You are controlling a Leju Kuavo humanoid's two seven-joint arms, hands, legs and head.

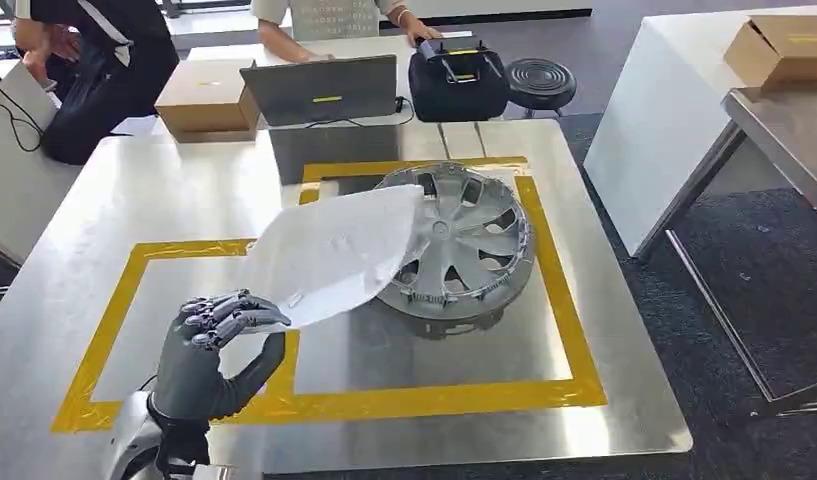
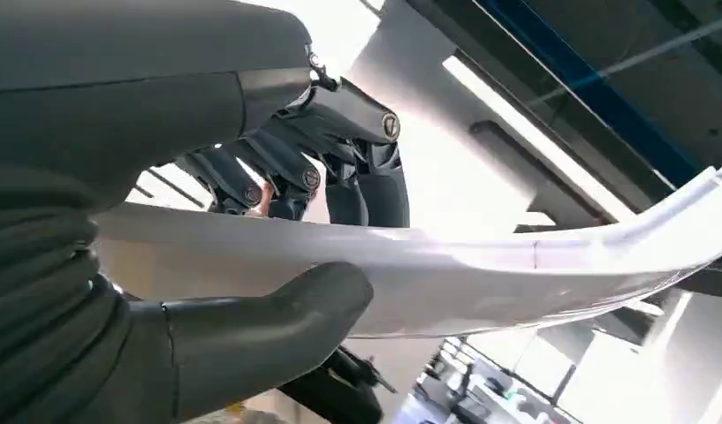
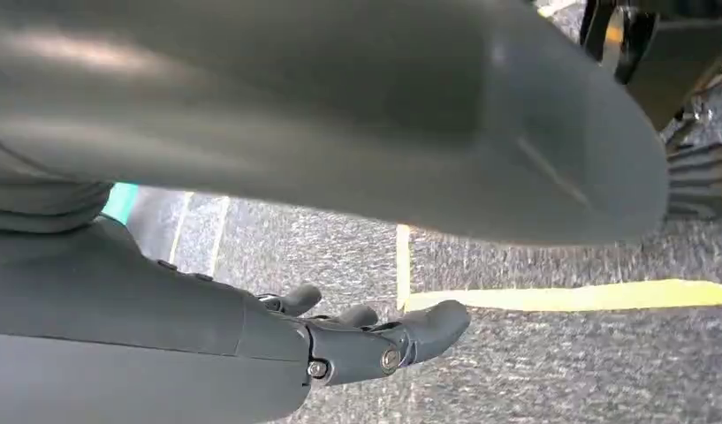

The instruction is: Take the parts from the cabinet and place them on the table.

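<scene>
Left robot hand (image 1: 216, 345) gripping white panel (image 1: 334, 255) (beside hubcap (image 1: 464, 245)), right robot hand (image 3: 375, 340) empty, fingers apart

The desk (image 1: 104, 215) at the centre of the frame is brushed silver steel, marked with yellow tape (image 1: 564, 300) in rectangular outlines. On it lies a silver-grey wheel cover (image 1: 464, 250), partly overlapped by a pale white panel (image 1: 334, 255) held by the dark grey left hand (image 1: 219, 345). At the upper edge sit a tan cardboard box (image 1: 204, 97), a grey laptop (image 1: 319, 90) and a black case (image 1: 456, 80) with yellow accents; the right hand (image 3: 375, 340) is grey above speckled grey floor (image 3: 560, 371) with yellow lines.
</scene>
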